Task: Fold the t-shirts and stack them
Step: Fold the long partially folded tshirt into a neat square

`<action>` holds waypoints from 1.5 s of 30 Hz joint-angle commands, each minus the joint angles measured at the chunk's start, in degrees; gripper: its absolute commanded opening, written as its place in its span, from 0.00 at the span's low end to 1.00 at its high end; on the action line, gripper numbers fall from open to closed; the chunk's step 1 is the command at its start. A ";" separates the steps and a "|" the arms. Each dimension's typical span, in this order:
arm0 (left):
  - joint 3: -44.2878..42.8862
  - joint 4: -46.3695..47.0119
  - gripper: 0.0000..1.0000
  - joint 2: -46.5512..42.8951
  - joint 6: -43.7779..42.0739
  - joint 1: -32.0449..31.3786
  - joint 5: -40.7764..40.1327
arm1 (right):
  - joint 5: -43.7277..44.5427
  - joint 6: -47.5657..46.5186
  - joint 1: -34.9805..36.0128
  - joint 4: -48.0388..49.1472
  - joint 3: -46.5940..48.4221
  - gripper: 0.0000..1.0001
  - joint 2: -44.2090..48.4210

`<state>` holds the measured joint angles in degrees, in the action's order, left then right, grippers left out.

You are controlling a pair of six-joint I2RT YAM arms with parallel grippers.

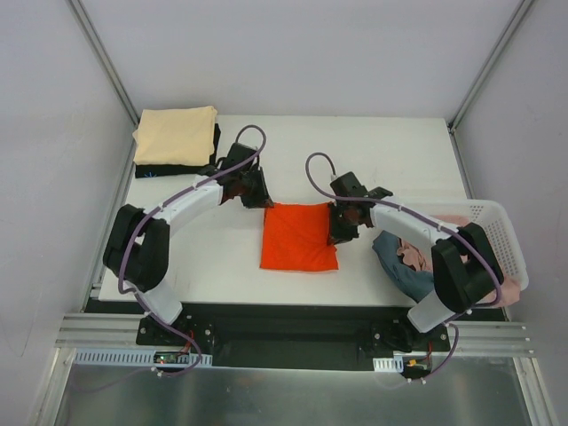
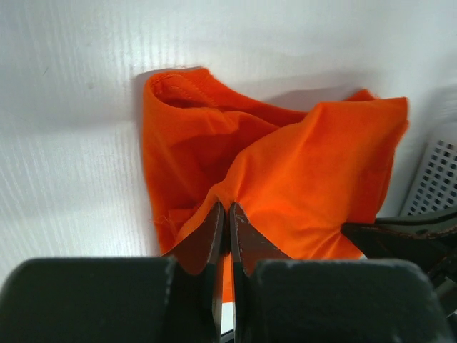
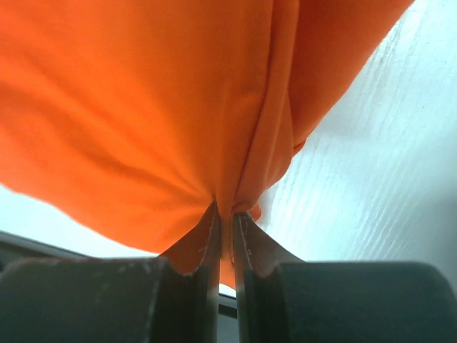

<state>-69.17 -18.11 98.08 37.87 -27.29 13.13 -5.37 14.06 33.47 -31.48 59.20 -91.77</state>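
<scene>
The orange-red t-shirt (image 1: 299, 237) lies as a folded rectangle at the table's middle. My left gripper (image 1: 257, 197) is shut on its far left corner; the left wrist view shows the jaws (image 2: 228, 211) pinching bunched orange cloth (image 2: 300, 171). My right gripper (image 1: 342, 226) is shut on the shirt's far right edge; in the right wrist view the cloth (image 3: 143, 107) hangs from my jaws (image 3: 225, 211). A folded pale yellow-cream shirt (image 1: 176, 135) lies on a folded black shirt (image 1: 169, 169) at the far left corner. Dusty blue (image 1: 404, 271) and pink (image 1: 415, 256) shirts spill from the basket.
The white lattice basket (image 1: 504, 238) stands at the table's right edge, also showing in the left wrist view (image 2: 435, 179). The white table (image 1: 222, 257) ends at a metal rail near the arm bases. Grey walls enclose the far side.
</scene>
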 commanded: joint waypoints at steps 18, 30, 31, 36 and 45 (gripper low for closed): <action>-19.95 6.77 0.12 22.94 -8.07 0.39 3.93 | -10.73 1.06 -6.76 13.47 -12.45 0.28 0.80; -12.67 5.54 0.97 10.57 -10.00 0.39 3.92 | -7.12 -4.39 -6.67 0.03 -2.52 0.62 10.11; -11.88 5.54 0.99 9.33 -10.09 0.39 4.10 | -7.03 -4.92 -6.58 -0.24 -1.90 0.65 10.46; -6.00 5.54 0.99 3.18 -10.53 0.39 4.02 | -3.44 -4.84 -6.75 -0.24 3.80 0.65 8.01; 1.04 5.54 0.99 1.23 -9.83 0.39 3.66 | 10.28 -3.78 -7.37 -4.89 14.97 0.54 -5.43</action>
<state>-70.76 -12.32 100.60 28.91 -27.27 17.32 -2.83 10.44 26.74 -32.14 70.04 -92.49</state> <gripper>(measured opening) 0.992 0.563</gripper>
